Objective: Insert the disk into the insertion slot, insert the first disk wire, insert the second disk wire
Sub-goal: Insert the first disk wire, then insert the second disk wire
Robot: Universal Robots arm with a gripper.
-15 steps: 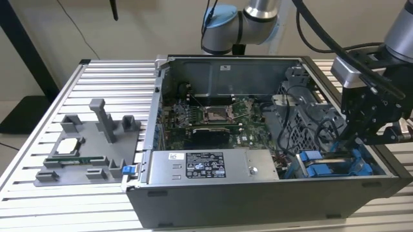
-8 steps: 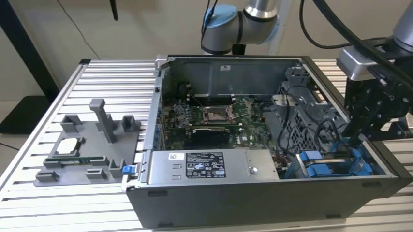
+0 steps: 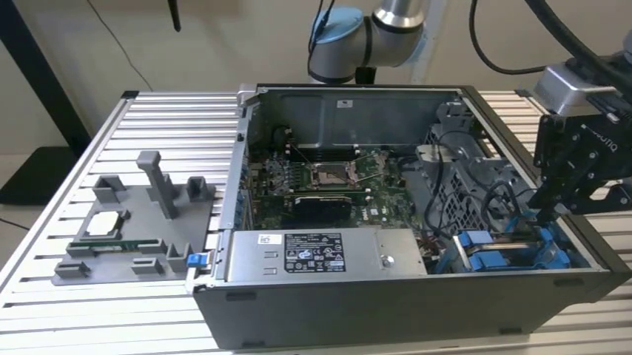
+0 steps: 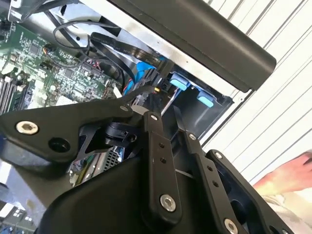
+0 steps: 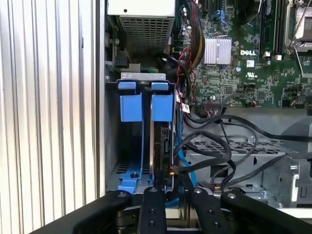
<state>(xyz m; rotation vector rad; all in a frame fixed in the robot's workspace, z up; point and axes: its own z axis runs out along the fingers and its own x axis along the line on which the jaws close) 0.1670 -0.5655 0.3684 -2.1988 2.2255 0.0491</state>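
A ribbed silver aluminium slat table (image 3: 109,325) carries a black-and-grey sheet-metal computer case (image 3: 395,314), which lies on its side with its interior open to view. Inside are a green printed circuit board (image 3: 271,188) and, along the near wall, a grey box-shaped power supply (image 3: 395,255) with a printed label. At the case corner on the exterior view's right sits the insertion slot (image 3: 504,255), a rectangular grey metal bay with glossy bright blue plastic rails and tabs. The matt black metal gripper (image 3: 546,214), built of bolted link bars, reaches down into it. In the first wrist view its fingers (image 5: 150,209) are on either side of the disk's near end, not clamping it. This flat rectangular hard drive, seen edge-on with a dark rim and a blue plastic carrier, stands upright in the slot beside a second blue rail. Round black cables (image 5: 219,146) loop just beside it.
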